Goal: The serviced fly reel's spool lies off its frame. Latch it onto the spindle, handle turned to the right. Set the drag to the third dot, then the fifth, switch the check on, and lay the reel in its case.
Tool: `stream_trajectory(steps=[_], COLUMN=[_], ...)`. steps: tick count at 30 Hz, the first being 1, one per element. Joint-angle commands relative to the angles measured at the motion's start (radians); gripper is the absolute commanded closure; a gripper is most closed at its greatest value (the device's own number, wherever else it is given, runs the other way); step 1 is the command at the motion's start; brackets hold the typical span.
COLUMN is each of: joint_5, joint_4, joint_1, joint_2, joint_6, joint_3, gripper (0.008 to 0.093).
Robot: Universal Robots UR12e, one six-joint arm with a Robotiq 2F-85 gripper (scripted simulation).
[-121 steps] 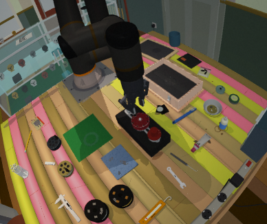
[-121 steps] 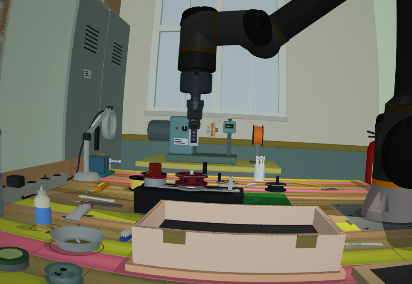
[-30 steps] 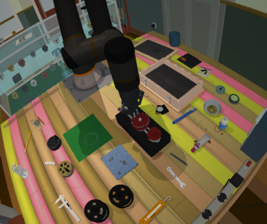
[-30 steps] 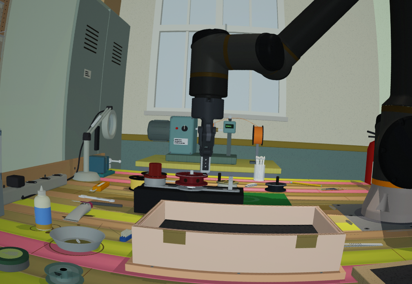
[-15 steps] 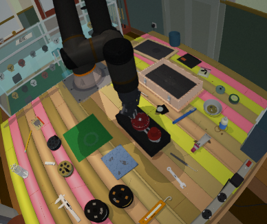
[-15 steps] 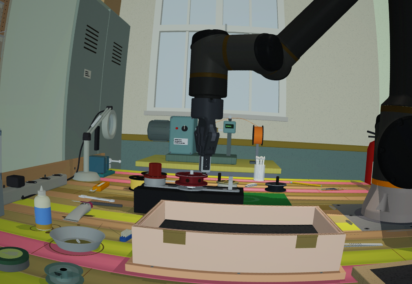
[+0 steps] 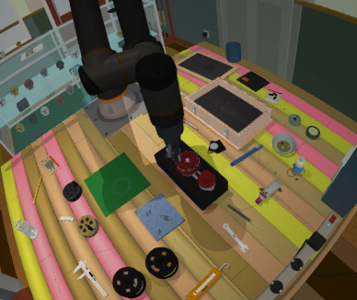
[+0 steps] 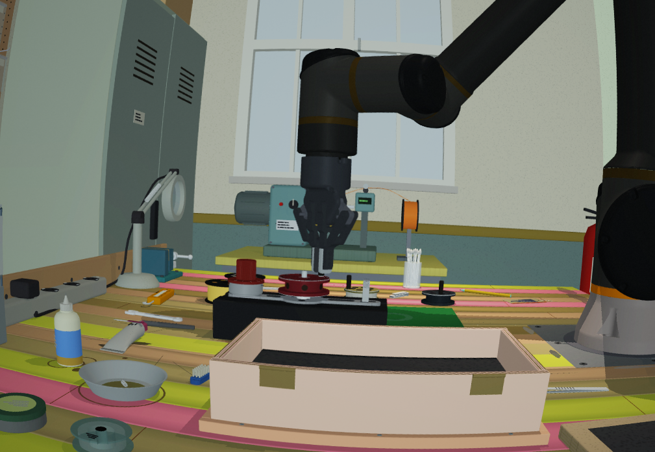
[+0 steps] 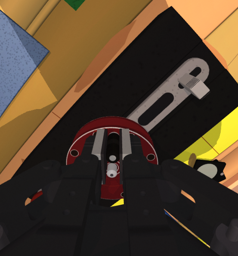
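At the middle of the bench a black block [image 7: 191, 177] [image 8: 298, 315] carries the fly reel, and its red spool [image 7: 187, 164] [image 8: 304, 284] [image 9: 111, 152] sits flat on the frame over the spindle. A red drag knob [image 7: 206, 180] [image 8: 246, 271] stands at the block's other end. The reel's grey foot [image 9: 168, 98] runs away from the spool, with a small ribbed check switch [image 9: 193, 85] at its far end. The open case [image 7: 227, 110] [image 8: 378, 376] stands beside the block. My gripper [image 7: 174, 152] [image 8: 321, 265] [image 9: 111, 149] points straight down over the spool's face and is closed around the spool's small white handle [image 9: 113, 143].
Behind the block stand the arm's base [image 7: 115, 103] and a glass cabinet. A green mat [image 7: 118, 183] and a blue cloth [image 7: 160, 216] lie on the near side. Spare spools [image 7: 161, 262], a wrench [image 7: 235, 237], a blue brush [image 7: 246, 155] and a dish [image 7: 284, 144] are scattered around.
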Motion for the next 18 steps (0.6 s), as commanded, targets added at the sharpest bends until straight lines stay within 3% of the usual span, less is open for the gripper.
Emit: stream_trajectory(steps=[1, 18], joint_5=[0.0, 0.0], joint_4=[-0.001, -0.002], joint_1=[-0.001, -0.005], joint_2=[0.001, 0.024], joint_6=[-0.027, -0.524], joint_3=[-0.002, -0.024], gripper=[0.0934, 0.0934])
